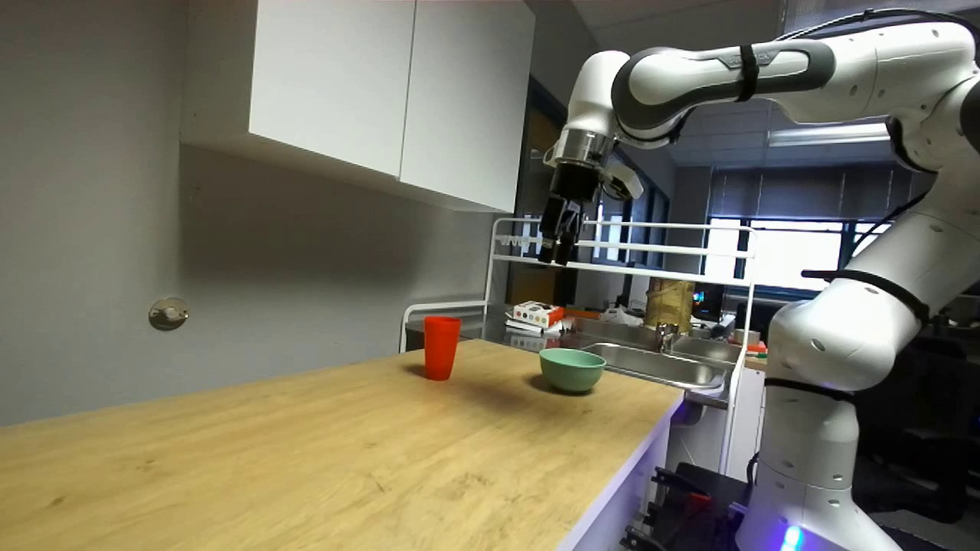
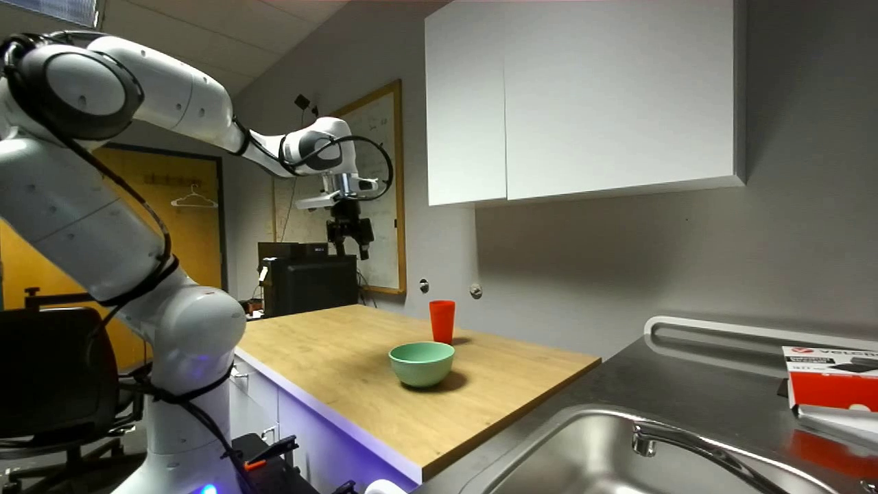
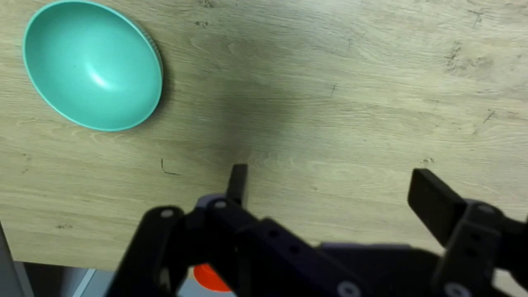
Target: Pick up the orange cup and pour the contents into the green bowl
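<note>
Wrist view puts the orange cup (image 3: 209,279) near seven o'clock, not yet grasped

The cup stands upright on the wooden table (image 1: 306,451), near the wall (image 1: 306,321); standing so, I judge, holds its contents in, though I can't see inside it from anywhere. From the wrist I catch only a bit of red-orange, since the gripper (image 3: 330,177) gets in front of it. Its jaws are wide apart with nothing between them, which I'd say suits straddling a cup without a handle. The green bowl (image 1: 572,373) sits just past three o'clock from the cup in an exterior view, near but not touching, so the carry should be short and the tilt have room. In that view the gripper hangs well above both, at two o'clock from the cup, likely for clearance over the rims. Farther out, the white cabinet (image 1: 383,99) is mounted at eleven o'clock from the cup, so I'd lift modestly.
</note>
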